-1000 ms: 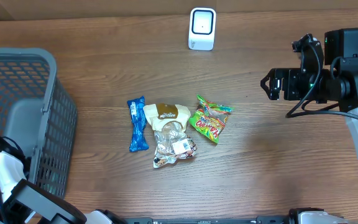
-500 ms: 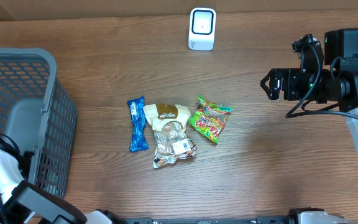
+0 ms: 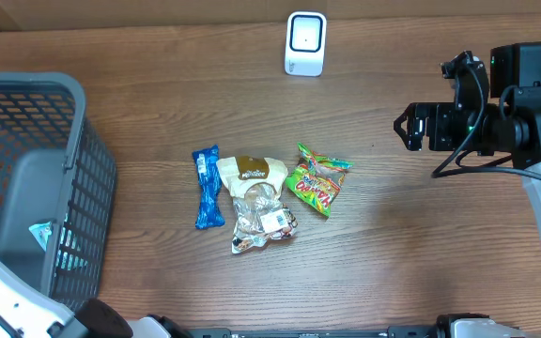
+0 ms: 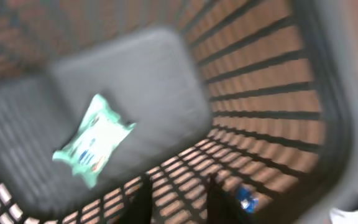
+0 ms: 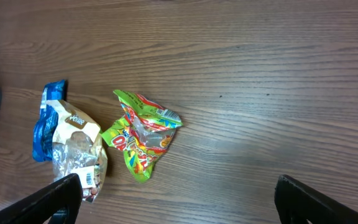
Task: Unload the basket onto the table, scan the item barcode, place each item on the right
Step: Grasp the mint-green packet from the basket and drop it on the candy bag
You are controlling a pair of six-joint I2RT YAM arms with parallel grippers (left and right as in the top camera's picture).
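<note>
Grey mesh basket is holding a teal packet on its floor — left gripper is hovering above, jaws narrowly apart, gripping nothing; right gripper is hanging wide open, empty, near the green packet

Wooden table. On it: grey mesh basket, left edge; white scanner, far edge; centre, side by side: blue wrapper, cream pouch, green candy bag.
</note>
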